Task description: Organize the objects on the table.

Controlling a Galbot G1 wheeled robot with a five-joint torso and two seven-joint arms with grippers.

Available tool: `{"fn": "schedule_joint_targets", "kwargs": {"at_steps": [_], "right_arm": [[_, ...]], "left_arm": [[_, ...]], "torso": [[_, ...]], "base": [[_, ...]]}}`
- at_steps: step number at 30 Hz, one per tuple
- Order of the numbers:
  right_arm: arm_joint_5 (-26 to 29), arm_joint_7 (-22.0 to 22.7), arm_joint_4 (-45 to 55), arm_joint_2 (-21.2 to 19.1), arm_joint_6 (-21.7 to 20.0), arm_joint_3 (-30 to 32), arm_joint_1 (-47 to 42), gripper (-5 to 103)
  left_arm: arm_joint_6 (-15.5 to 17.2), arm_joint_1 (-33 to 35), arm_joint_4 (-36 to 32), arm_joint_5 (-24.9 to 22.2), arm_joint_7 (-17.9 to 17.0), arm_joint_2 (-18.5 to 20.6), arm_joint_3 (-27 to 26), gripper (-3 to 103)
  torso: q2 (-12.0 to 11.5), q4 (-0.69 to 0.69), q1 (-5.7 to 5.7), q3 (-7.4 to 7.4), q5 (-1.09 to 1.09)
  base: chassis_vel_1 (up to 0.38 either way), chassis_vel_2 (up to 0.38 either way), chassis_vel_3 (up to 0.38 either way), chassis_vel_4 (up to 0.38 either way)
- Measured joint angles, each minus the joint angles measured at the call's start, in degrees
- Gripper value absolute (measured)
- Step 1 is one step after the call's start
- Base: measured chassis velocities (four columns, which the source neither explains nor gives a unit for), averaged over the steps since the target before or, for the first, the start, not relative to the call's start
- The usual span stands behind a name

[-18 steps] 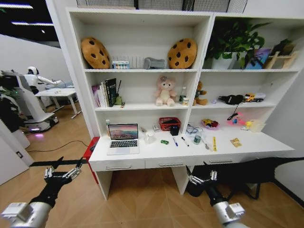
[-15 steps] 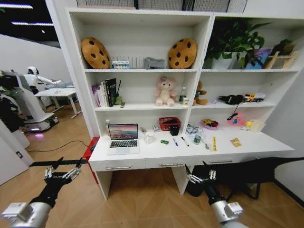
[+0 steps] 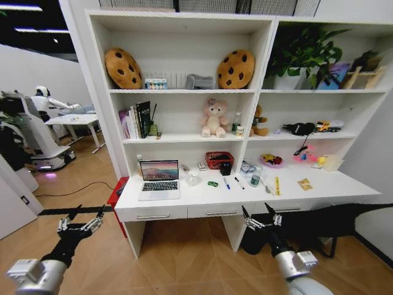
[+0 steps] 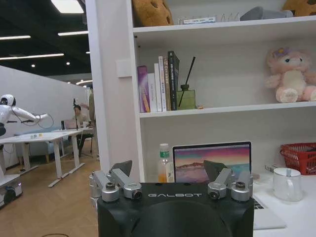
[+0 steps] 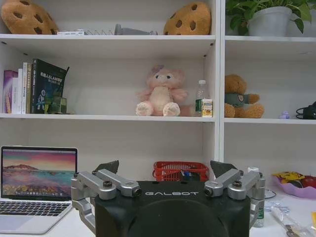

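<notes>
The long white table carries a silver laptop with its lid up at the left. To its right sit a white mug, a tiny green toy car, blue and black pens and a small green can. My left gripper hangs open over the floor, left of the table's front. My right gripper is open just before the drawer fronts. The left wrist view has the left gripper facing the laptop and mug. The right gripper faces the red basket.
A red basket and black cup stand at the table's back. Shelves above hold books, cookie cushions and plush bears. A black chair sits under the table's right end. Another robot and a small white desk stand at far left.
My right gripper has risen a little toward the table's front edge. The left gripper has barely moved.
</notes>
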Motion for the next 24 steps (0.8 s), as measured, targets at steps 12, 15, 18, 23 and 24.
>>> {"fn": "schedule_joint_targets", "kwargs": {"at_steps": [12, 15, 18, 23, 24], "right_arm": [[0.2, -0.1, -0.2, 0.3, 0.6, -0.4, -0.2, 100], [0.2, -0.1, -0.4, 0.3, 0.6, -0.5, -0.1, 100], [0.2, -0.1, -0.6, 0.4, 0.7, -0.8, 0.1, 100], [0.1, -0.4, -0.9, 0.3, 0.8, -1.1, 0.3, 100], [0.0, -0.5, -0.9, 0.3, 0.9, -1.1, 0.3, 100]], "left_arm": [[0.5, 0.0, -0.2, 0.0, 0.1, 1.8, 0.7, 84], [0.7, -0.3, -0.1, -0.1, 0.1, 2.4, 0.7, 84], [0.9, -0.6, 0.1, -0.5, 0.1, 3.3, 0.6, 84], [0.9, -0.7, 1.1, -0.8, 0.2, 4.6, 0.3, 84], [0.9, -0.8, 1.3, -0.8, 0.3, 5.0, 0.3, 84]], "torso": [[0.0, 0.00, -0.02, 0.00, 0.00], [0.0, 0.00, -0.01, 0.00, -0.01], [0.0, -0.01, 0.00, 0.00, -0.01], [0.0, 0.00, 0.00, 0.00, -0.04], [0.0, -0.01, 0.00, 0.00, 0.00]], "base": [[-0.066, 0.079, 0.072, -0.079], [-0.188, 0.189, 0.191, -0.220], [-0.198, 0.209, 0.224, -0.237], [-0.268, 0.270, 0.287, -0.273], [-0.266, 0.301, 0.296, -0.297]]}}
